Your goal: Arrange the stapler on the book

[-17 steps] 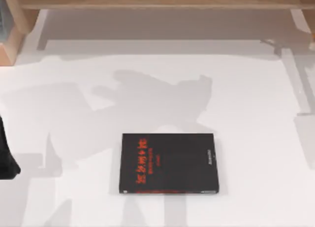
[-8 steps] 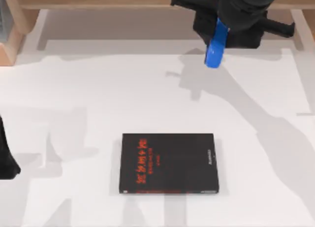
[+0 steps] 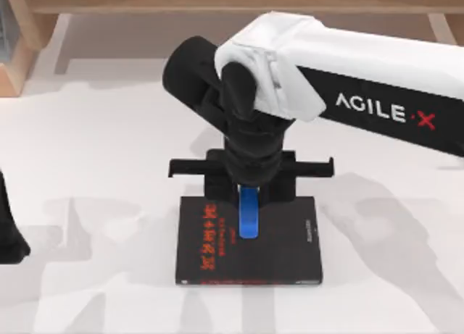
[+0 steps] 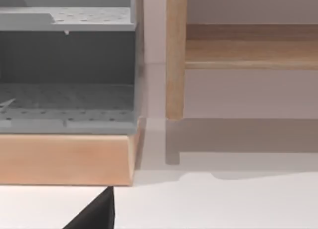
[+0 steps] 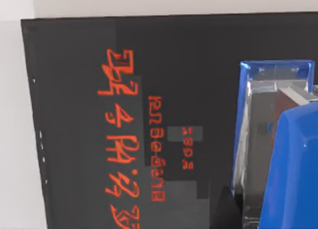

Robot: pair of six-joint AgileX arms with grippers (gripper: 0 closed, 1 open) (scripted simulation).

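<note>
One right gripper, fingers clamped on the stapler, hovers over the book.

The right gripper hides the stapler's upper end and the book's far edge; its fingers seem closed on the stapler, though the wrist covers them.

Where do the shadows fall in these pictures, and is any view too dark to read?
Top view: soft grey shadows of the right arm spread over the white table around the book, under the stapler. Left wrist view: a shadow lies below the wooden shelf. Right wrist view: evenly lit; none is dark.
</note>
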